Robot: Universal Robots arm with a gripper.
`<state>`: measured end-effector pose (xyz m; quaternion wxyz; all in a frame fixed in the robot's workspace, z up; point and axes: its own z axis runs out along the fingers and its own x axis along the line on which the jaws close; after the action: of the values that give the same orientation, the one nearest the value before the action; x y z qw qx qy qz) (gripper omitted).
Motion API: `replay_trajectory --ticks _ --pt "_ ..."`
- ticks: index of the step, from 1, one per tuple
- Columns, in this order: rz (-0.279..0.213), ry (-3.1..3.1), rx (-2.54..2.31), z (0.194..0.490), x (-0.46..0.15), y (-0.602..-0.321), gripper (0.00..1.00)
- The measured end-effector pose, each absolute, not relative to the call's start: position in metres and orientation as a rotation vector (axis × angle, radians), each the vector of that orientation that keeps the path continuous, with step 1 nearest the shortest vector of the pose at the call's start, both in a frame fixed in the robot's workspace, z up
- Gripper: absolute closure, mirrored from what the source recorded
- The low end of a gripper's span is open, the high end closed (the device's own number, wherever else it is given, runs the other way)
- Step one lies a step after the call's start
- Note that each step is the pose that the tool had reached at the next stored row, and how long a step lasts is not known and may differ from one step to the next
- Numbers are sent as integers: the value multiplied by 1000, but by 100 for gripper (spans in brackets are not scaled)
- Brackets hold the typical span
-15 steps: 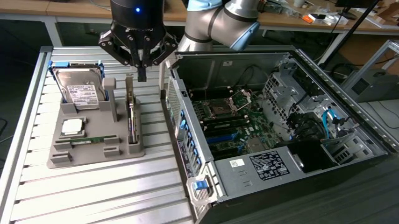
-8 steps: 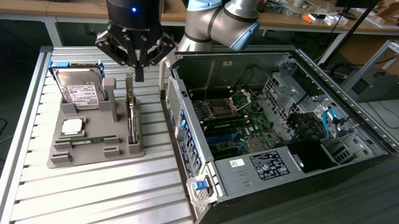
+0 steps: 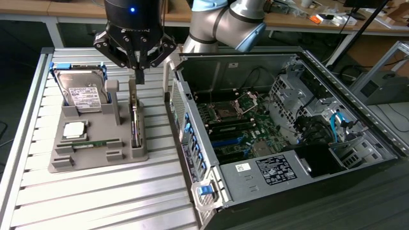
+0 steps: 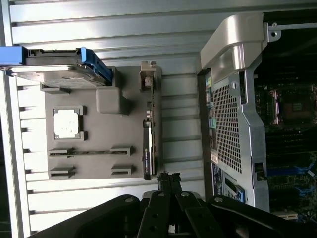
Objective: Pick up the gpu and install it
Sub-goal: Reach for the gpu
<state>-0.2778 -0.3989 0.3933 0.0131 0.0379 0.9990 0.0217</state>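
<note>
I'm watching my black two-fingered gripper (image 3: 139, 75) hanging with its fingers pressed together, pinching nothing, just above the gpu (image 3: 135, 120), a thin dark circuit card. The card is standing on edge in a slot of the grey moulded plastic holder (image 3: 96, 160), and I reckon that's so its top edge is offered up for a pinch from above. Beyond it, on the exterior view's right, the black-and-silver computer case (image 3: 223, 67) is lying open, with its green motherboard (image 3: 236, 124) facing upward, ready to take a card.

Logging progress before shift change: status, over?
Black gripper shut, empty. Thin dark circuit card on edge in grey moulded holder, just below. Nothing between them.
</note>
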Motion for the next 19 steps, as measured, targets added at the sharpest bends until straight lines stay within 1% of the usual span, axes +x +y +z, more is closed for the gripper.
replay_trajectory --ticks 19 --pt "68 3113 118 393 -289 -399 89"
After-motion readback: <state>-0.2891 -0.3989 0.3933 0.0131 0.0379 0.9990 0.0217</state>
